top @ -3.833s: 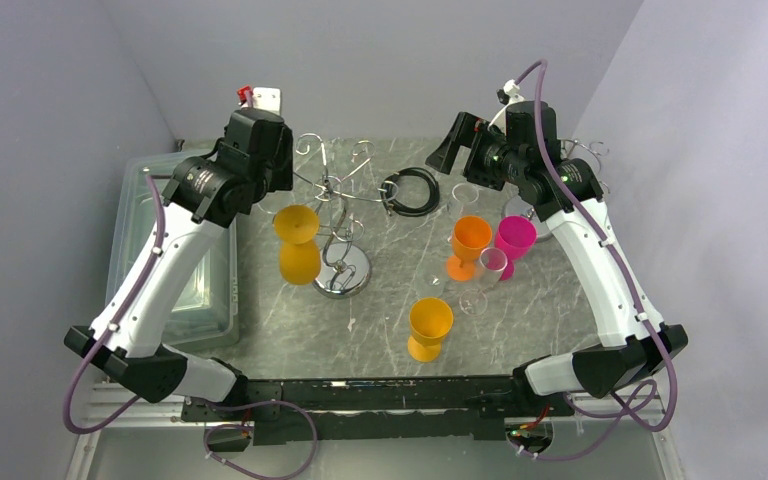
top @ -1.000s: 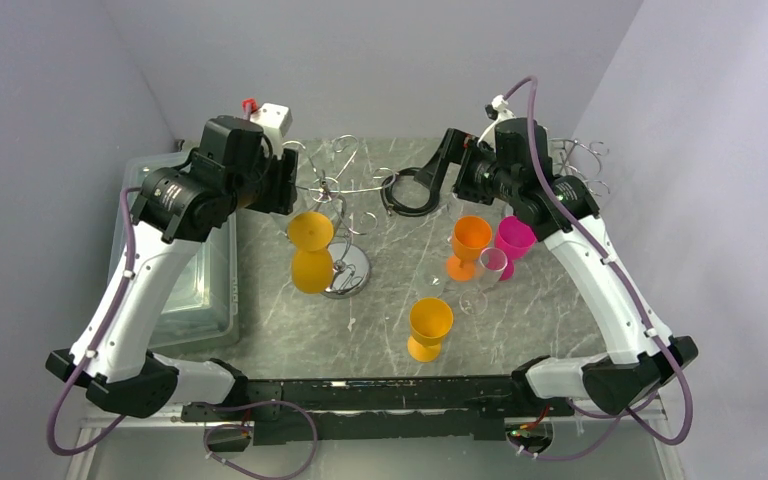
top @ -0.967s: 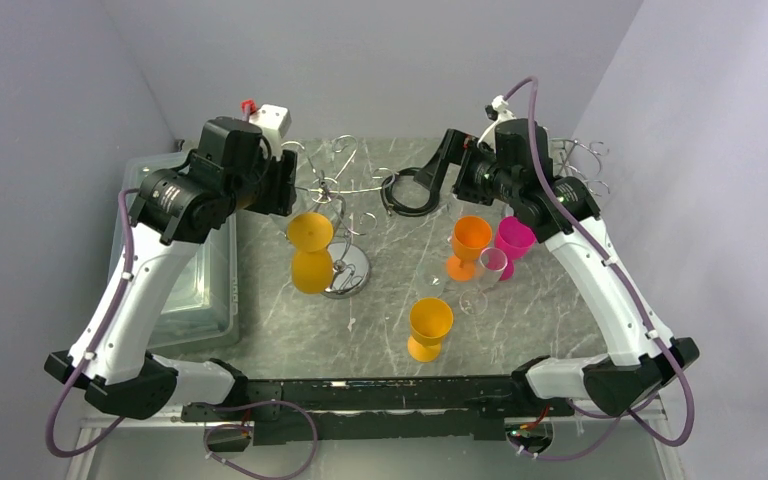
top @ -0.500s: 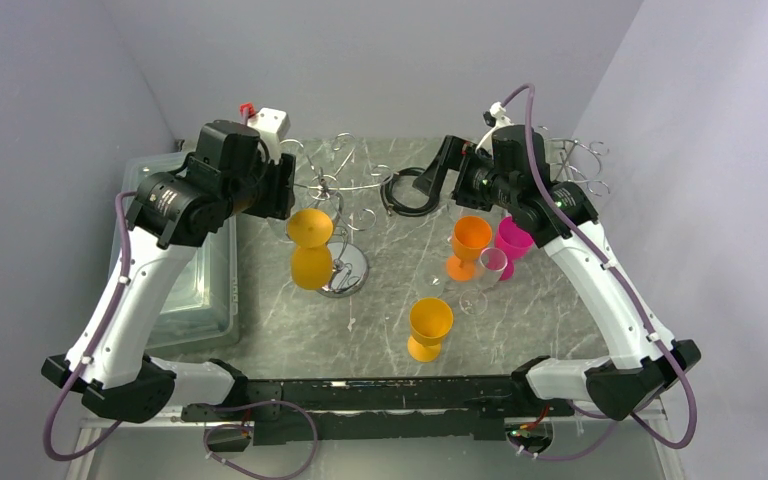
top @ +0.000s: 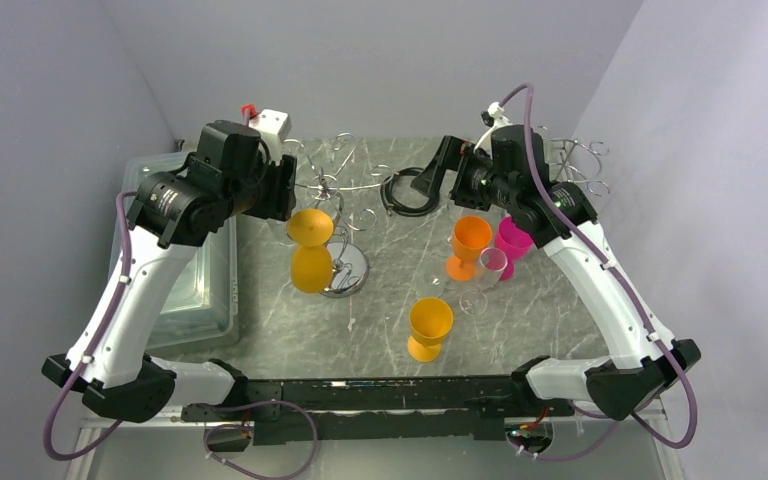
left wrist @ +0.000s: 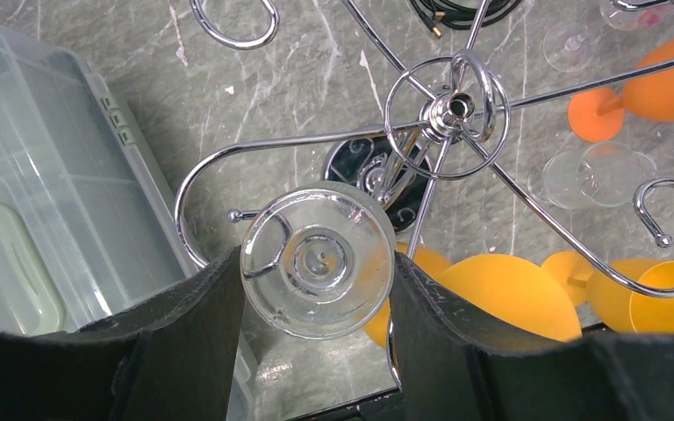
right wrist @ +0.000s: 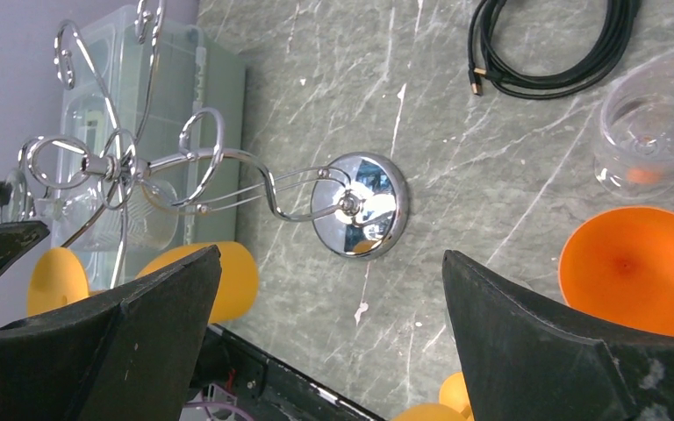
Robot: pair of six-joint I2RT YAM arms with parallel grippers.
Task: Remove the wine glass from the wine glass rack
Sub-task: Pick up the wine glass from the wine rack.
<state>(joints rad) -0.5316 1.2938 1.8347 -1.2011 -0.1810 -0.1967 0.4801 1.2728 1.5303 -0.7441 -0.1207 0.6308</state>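
Only the left wrist view showed the left hand (left wrist: 316,276) gripping the clear wine glass (left wrist: 316,259) by its foot on the chrome wire rack (left wrist: 450,107); the right hand (right wrist: 331,259) gaped empty.

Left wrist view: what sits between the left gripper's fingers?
Left wrist view: the clear wine glass, hung on the rack, has its foot in the gap of the left gripper. Contact with the fingers can't be told.
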